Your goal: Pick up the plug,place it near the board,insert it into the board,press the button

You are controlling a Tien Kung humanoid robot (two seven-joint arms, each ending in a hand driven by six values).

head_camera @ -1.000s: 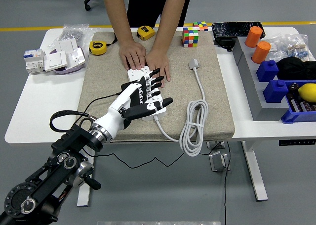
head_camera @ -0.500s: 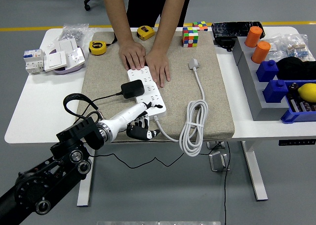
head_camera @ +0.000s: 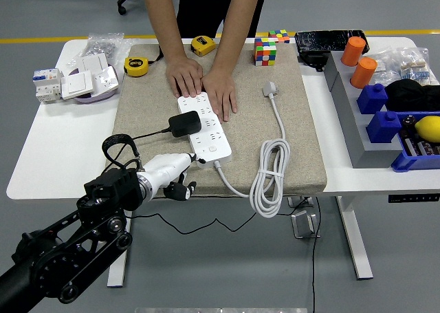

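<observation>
Plug (head_camera: pixel 184 124) sits in the board (head_camera: pixel 206 124); my left hand (head_camera: pixel 175 175), fingers curled and empty, hasn't pressed the button.

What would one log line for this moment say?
left hand: near mat edge, empty | black plug: in power strip | person's hands: holding strip

A smooth grey floor (head_camera: pixel 62 10) is seen all around, crossed at the top by a yellow painted line (head_camera: pixel 75 39). A white rectangular table (head_camera: pixel 55 148) is set on pale metal legs (head_camera: pixel 354 237). Black wheeled chair feet (head_camera: pixel 124 0) are glimpsed beyond. Even, soft light is cast throughout.
</observation>
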